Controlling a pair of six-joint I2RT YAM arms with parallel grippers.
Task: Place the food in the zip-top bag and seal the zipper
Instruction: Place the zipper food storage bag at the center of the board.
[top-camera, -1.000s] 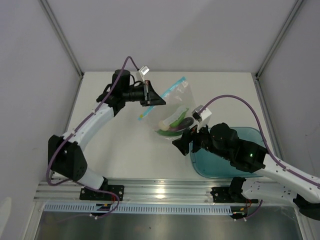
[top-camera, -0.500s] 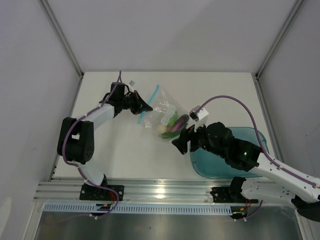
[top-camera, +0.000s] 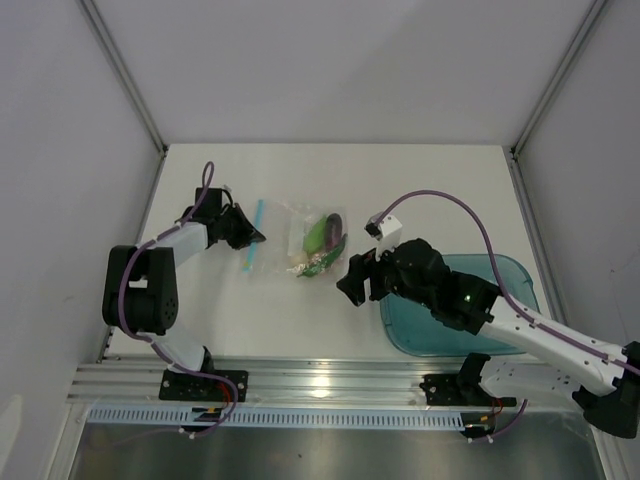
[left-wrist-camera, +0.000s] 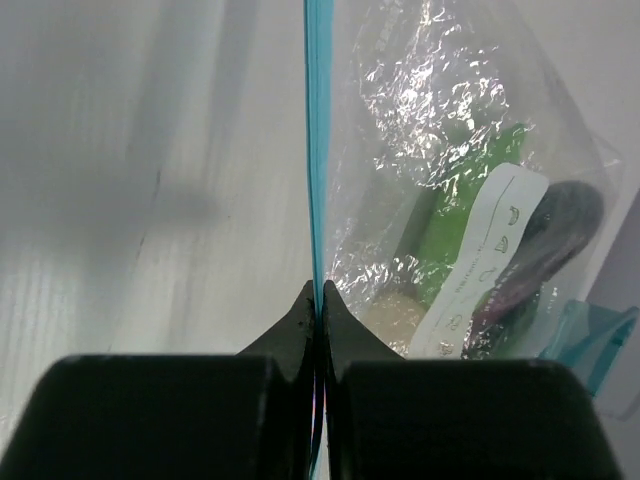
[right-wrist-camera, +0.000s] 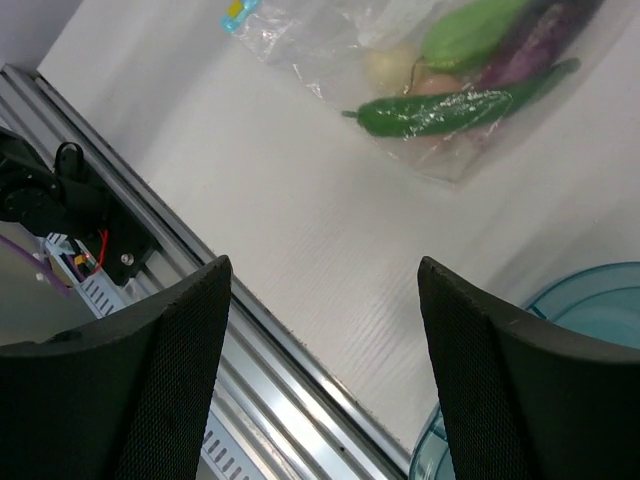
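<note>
The zip-top bag (top-camera: 303, 225) lies flat on the white table with the food inside: a light green cucumber (top-camera: 314, 236), a dark purple eggplant (top-camera: 334, 222), a dark green pepper (right-wrist-camera: 450, 110) and a cream egg (right-wrist-camera: 385, 66). Its light blue zipper (top-camera: 251, 258) runs along the bag's left edge. My left gripper (top-camera: 256, 236) is shut on the zipper (left-wrist-camera: 318, 150), which passes straight between the jaws in the left wrist view. My right gripper (top-camera: 346, 277) hovers open just right of the bag, nothing between its fingers (right-wrist-camera: 170, 370); the bag (right-wrist-camera: 330, 45) sits beyond them.
A translucent teal tray (top-camera: 505, 340) sits at the right front of the table, under my right arm. The metal rail (top-camera: 320, 380) runs along the near edge. White walls enclose the table on three sides.
My left arm has swung left and down, bringing the hanging bag down flat on the table. My right gripper has drifted slightly left and stays open.
</note>
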